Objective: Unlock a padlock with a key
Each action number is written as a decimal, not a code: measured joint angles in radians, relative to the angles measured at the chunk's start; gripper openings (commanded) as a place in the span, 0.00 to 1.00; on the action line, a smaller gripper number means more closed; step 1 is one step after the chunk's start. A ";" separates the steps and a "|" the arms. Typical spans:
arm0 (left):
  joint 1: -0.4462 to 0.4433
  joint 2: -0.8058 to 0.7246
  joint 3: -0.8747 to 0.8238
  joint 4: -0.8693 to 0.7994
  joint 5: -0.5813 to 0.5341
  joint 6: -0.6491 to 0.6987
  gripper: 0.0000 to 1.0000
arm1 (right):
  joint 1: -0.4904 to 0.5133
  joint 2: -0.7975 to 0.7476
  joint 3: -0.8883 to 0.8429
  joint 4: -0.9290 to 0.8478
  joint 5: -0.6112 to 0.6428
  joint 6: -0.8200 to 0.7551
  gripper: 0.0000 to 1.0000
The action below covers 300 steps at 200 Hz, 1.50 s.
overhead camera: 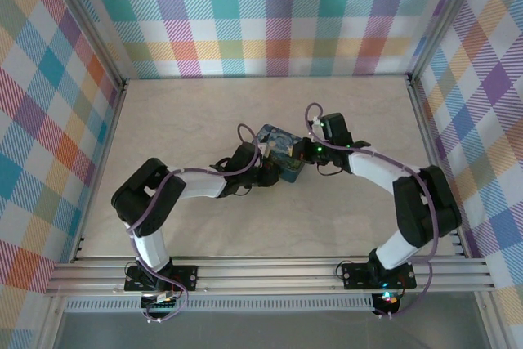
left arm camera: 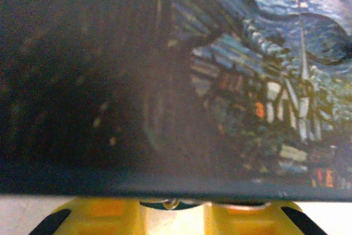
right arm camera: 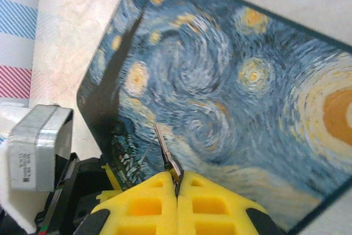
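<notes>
- Judging progress as early to middle: you have the key (right arm camera: 164, 149) in hand, but no key-in-lock contact can be seen, so the unlocking is not yet done.
- Your right claw (right arm camera: 177, 185) has its pads pressed fully together, pinching the key by its head. The thin blade sticks out over the lid of the starry-print tin (right arm camera: 236, 81); touching or just above it, I cannot tell.
- Your left claw (left arm camera: 171, 208) sits close against the tin's side wall, low by the table (overhead camera: 188, 112). Its pads (left arm camera: 104, 216) stand a little apart, with a small silvery glint (left arm camera: 171, 204) between them. Whether anything is gripped cannot be told.
- Note the padlock: too blurred to place. That glint may be its shackle, which is a guess only.
- Left to do: bring the key to the keyhole, insert, turn, free the shackle.
</notes>
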 measured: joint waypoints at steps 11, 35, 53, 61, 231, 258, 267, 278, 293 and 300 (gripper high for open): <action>0.000 -0.017 0.005 -0.026 0.019 -0.025 0.23 | 0.000 -0.051 -0.015 0.002 0.016 -0.018 0.00; 0.000 -0.038 0.026 -0.074 0.056 -0.079 0.23 | 0.000 -0.167 -0.077 0.019 0.035 -0.054 0.00; 0.000 -0.050 0.040 -0.105 0.081 -0.119 0.22 | 0.000 -0.239 -0.149 0.050 0.043 -0.073 0.00; 0.000 -0.053 0.049 -0.122 0.093 -0.135 0.21 | 0.000 -0.270 -0.186 0.063 0.043 -0.080 0.00; 0.000 -0.067 0.156 -0.266 0.185 -0.348 0.14 | 0.183 -0.415 -0.562 0.396 0.154 -0.138 0.00; 0.000 -0.067 0.168 -0.271 0.184 -0.360 0.14 | 0.204 -0.351 -0.570 0.446 0.167 -0.137 0.00; 0.000 -0.067 0.169 -0.273 0.184 -0.362 0.14 | 0.209 -0.332 -0.571 0.459 0.171 -0.135 0.00; 0.000 -0.067 0.169 -0.273 0.185 -0.363 0.14 | 0.213 -0.314 -0.573 0.471 0.172 -0.135 0.00; 0.000 -0.067 0.169 -0.275 0.184 -0.365 0.14 | 0.218 -0.297 -0.573 0.486 0.175 -0.134 0.00; 0.000 -0.067 0.169 -0.276 0.184 -0.365 0.14 | 0.219 -0.290 -0.573 0.494 0.177 -0.132 0.00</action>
